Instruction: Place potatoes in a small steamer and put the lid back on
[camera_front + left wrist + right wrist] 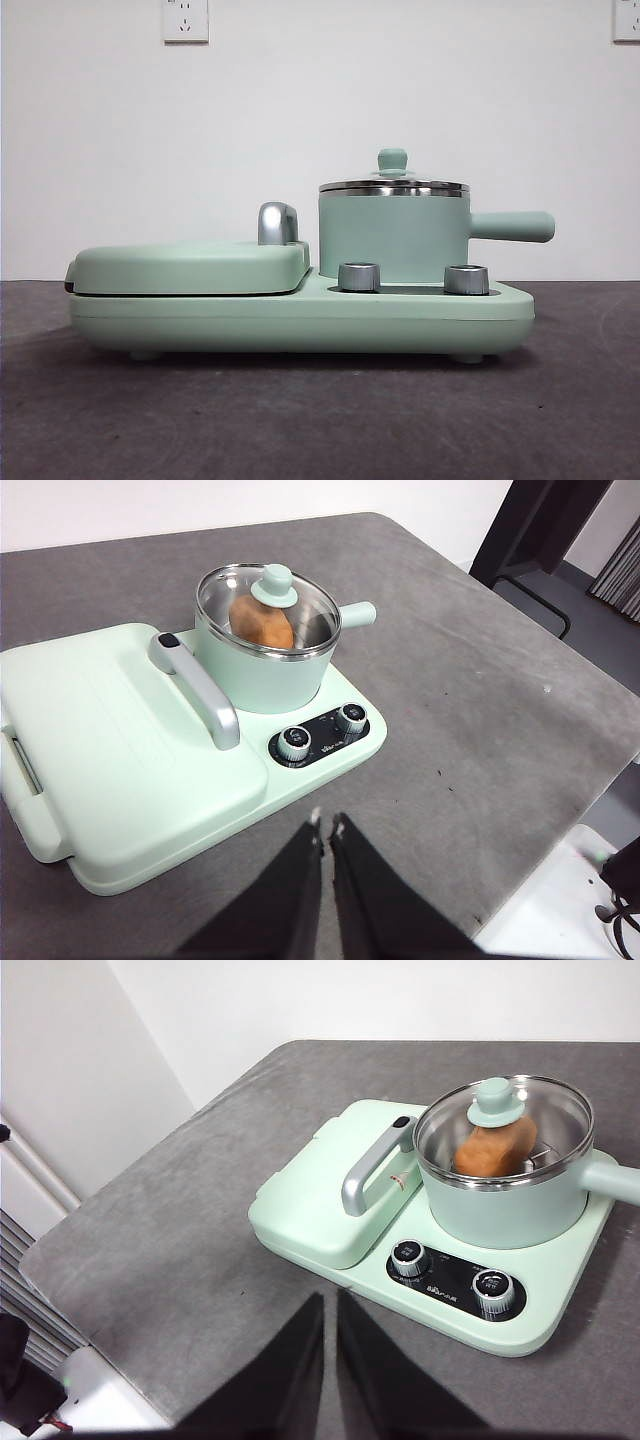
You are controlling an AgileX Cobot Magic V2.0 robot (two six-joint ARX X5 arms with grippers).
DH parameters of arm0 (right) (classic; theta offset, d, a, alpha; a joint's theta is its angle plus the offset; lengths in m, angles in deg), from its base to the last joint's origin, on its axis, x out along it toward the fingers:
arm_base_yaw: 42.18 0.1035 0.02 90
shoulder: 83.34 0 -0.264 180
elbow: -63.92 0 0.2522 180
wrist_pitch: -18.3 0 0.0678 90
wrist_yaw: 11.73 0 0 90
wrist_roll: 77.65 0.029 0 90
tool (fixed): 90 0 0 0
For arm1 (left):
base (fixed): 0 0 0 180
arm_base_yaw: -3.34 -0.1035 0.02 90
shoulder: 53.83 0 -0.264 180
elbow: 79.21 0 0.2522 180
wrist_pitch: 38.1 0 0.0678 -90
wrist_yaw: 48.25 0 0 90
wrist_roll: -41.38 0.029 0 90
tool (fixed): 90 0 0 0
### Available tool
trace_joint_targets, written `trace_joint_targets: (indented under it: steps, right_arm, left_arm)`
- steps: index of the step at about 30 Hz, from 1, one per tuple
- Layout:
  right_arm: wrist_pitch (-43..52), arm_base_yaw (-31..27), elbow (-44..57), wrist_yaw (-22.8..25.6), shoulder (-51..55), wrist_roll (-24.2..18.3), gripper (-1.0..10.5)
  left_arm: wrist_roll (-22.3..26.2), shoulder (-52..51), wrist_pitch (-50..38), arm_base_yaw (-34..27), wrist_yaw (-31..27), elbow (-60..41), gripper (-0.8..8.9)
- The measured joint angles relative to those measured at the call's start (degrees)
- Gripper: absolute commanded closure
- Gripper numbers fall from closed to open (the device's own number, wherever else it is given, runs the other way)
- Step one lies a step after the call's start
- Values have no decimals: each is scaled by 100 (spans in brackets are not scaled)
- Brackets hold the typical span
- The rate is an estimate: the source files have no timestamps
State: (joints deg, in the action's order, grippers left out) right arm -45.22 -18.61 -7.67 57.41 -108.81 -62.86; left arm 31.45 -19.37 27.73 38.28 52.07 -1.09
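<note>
The mint-green small steamer [395,240] stands on the right of its cooker base, side handle pointing right. The glass lid [393,183] with its mint knob sits closed on the steel rim. Through the glass, the orange-brown potato [261,622] lies inside the pot; it also shows in the right wrist view [494,1147]. My left gripper [327,823] is shut and empty, held above the table short of the base's front edge. My right gripper [330,1300] is shut and empty, held above the table away from the base. Neither gripper shows in the front view.
The flat mint griddle cover [190,266] with a steel handle [277,222] lies closed on the base's left half. Two steel dials [359,277] sit at the front of the base [300,318]. Grey table edges [560,840] fall off near both arms.
</note>
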Motion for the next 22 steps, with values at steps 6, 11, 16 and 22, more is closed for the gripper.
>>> trace_joint_targets:
  steps: [6,11,16,22]
  right_arm:
    - [2,0,2,0,0,0,928]
    - [2,0,2,0,0,0,928]
    - [4,0,2,0,0,0,928]
    - [4,0,2,0,0,0,928]
  left_arm:
    - [0,0,-2,0,0,0,794]
    - [0,-186,-424,-254,22,-328,794]
    - [0,-850,-2188,-1023,341,-1827,794]
    - [2,-1991,-4028,-2380,341,-4083,794]
